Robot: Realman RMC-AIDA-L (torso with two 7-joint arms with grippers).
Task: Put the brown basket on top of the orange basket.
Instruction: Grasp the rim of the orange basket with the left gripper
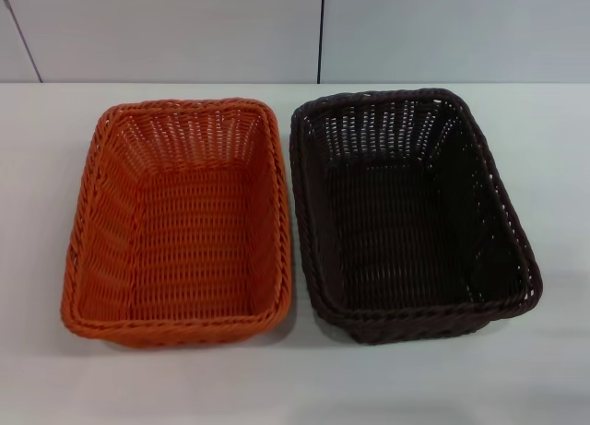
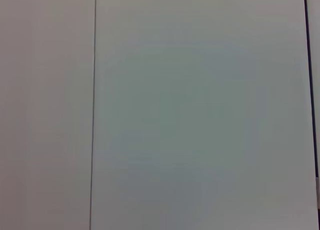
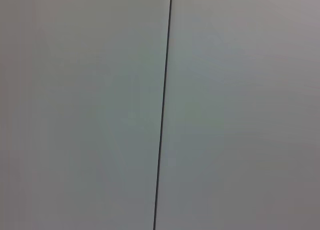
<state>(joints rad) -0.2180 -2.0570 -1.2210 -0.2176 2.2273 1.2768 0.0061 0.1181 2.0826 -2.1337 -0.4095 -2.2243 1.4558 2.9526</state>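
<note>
The orange basket (image 1: 175,222) stands on the white table at the left, open side up and empty. The brown basket (image 1: 410,213) stands right beside it on the right, also upright and empty, their long rims nearly touching. Neither gripper nor arm shows in the head view. Both wrist views show only a plain pale wall panel with a thin dark seam, and no fingers.
The white table (image 1: 544,148) runs wide around both baskets. A pale panelled wall (image 1: 184,29) with dark seams stands behind the table's far edge.
</note>
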